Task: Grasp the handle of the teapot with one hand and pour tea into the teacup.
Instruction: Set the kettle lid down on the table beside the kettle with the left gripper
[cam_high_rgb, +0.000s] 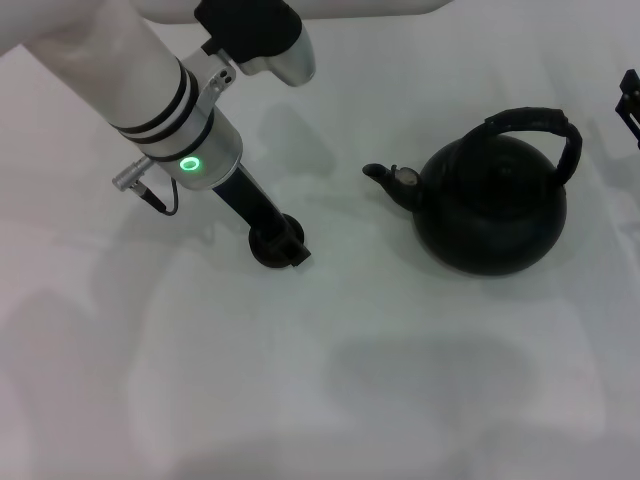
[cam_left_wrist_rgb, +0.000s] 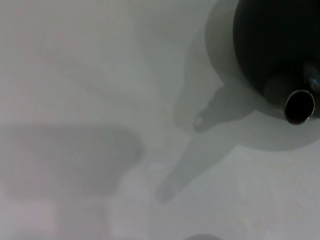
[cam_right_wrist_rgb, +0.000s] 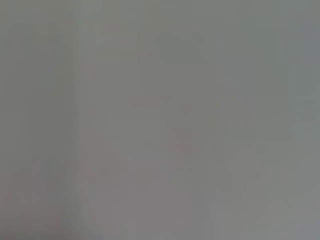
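The large round black teapot (cam_high_rgb: 490, 205) stands upright at the right of the head view, its short spout (cam_high_rgb: 385, 177) pointing left. The thick black arched handle (cam_high_rgb: 540, 122) rises over its top with nothing holding it. Left of the spout, the tiny black teacup (cam_high_rgb: 268, 243) sits on the white table. My left gripper (cam_high_rgb: 287, 248) reaches down from the upper left and is right at the cup, partly covering it. The left wrist view shows the teapot (cam_left_wrist_rgb: 270, 40) body and its open spout (cam_left_wrist_rgb: 299, 106). No tea shows. Only a sliver of my right gripper (cam_high_rgb: 630, 100) shows at the right edge.
The white table (cam_high_rgb: 320, 400) carries only soft shadows in front of the pot and cup. My left arm's white forearm (cam_high_rgb: 120, 70) with a green light ring crosses the upper left. The right wrist view shows only plain grey surface.
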